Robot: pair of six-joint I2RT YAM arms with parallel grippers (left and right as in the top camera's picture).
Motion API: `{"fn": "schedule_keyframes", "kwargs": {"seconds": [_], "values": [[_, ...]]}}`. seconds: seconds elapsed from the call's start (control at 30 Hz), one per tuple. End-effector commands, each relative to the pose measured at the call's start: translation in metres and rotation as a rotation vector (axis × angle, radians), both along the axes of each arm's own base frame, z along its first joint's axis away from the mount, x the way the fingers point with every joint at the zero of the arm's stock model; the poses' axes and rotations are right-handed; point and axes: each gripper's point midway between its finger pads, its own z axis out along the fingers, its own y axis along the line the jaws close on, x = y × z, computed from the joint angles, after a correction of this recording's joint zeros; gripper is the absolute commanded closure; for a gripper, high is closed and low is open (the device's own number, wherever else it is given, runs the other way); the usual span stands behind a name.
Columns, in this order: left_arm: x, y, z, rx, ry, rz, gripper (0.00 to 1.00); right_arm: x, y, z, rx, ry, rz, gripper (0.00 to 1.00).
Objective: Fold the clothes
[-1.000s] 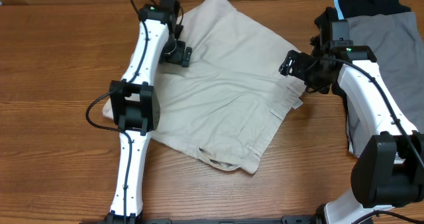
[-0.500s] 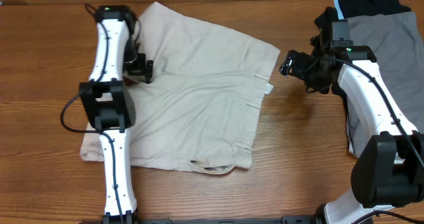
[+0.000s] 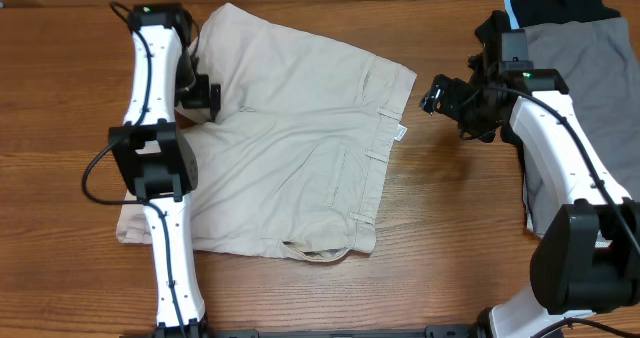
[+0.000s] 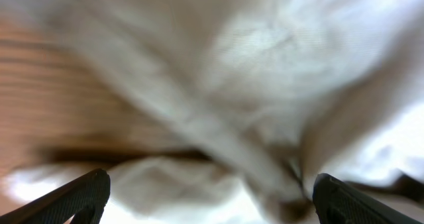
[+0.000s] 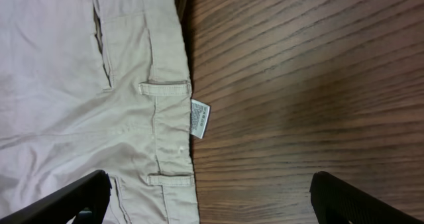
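Hovering the left end effector (image 3: 203, 98), jaws wide, over the rumpled shorts (image 3: 300, 148) spread across the tabletop (image 3: 450, 238), and the right end effector (image 3: 432, 93), likewise wide, just beside the waistband (image 5: 173, 65), risking a lopsided fold by pinching wrinkled double layers.

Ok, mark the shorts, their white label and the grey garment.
shorts (image 3: 290, 138), overhead view, middle of the fabric.
white label (image 5: 199, 118), right wrist view, centre of the tag.
grey garment (image 3: 590, 68), overhead view, upper open area.
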Motion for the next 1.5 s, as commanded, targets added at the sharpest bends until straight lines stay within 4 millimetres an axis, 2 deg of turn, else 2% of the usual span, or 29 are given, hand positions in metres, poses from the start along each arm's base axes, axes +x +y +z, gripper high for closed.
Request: {"fn": "schedule_keyframes", "kwargs": {"seconds": [0.0, 0.13, 0.37, 0.43, 0.53, 0.7, 0.87, 0.9, 1.07, 1.17, 1.3, 1.47], "values": [[0.008, 0.008, 0.104, 0.048, -0.242, 0.032, 0.00, 0.001, 0.006, 0.045, 0.018, -0.116, 0.010, 0.00], [0.003, 0.005, 0.166, 0.047, -0.390, 0.031, 0.00, -0.007, 0.006, 0.083, 0.020, -0.208, 0.011, 0.00], [-0.013, -0.012, 0.250, -0.025, -0.611, 0.003, 0.00, -0.038, 0.005, 0.134, 0.022, -0.308, 0.012, 0.00], [-0.019, -0.020, 0.271, -0.063, -0.671, -0.042, 0.00, -0.046, 0.004, 0.143, 0.022, -0.325, 0.012, 0.00], [-0.028, -0.046, 0.303, -0.165, -0.762, -0.180, 0.00, -0.056, 0.004, 0.152, 0.021, -0.339, 0.015, 0.00], [-0.042, -0.084, 0.338, -0.254, -0.865, -0.379, 0.00, -0.063, 0.004, 0.147, 0.020, -0.305, 0.015, 0.00], [-0.043, -0.115, 0.336, -0.274, -0.861, -0.493, 0.00, -0.059, -0.001, 0.131, -0.010, -0.262, 0.003, 0.00], [-0.042, -0.128, 0.331, -0.283, -0.844, -0.540, 0.00, -0.055, -0.004, 0.122, -0.031, -0.238, -0.005, 0.00], [-0.040, -0.161, 0.314, -0.292, -0.796, -0.655, 0.00, -0.035, -0.007, 0.077, -0.053, -0.128, -0.006, 0.00], [-0.034, -0.174, 0.302, -0.295, -0.768, -0.678, 0.00, -0.020, -0.004, 0.048, -0.047, -0.079, -0.002, 0.00], [-0.027, -0.186, 0.281, -0.310, -0.719, -0.696, 0.00, 0.004, 0.009, 0.015, -0.003, -0.057, 0.028, 0.01], [-0.016, -0.195, 0.253, -0.323, -0.657, -0.701, 0.00, 0.028, 0.027, -0.021, 0.007, -0.061, 0.065, 0.08]]}}
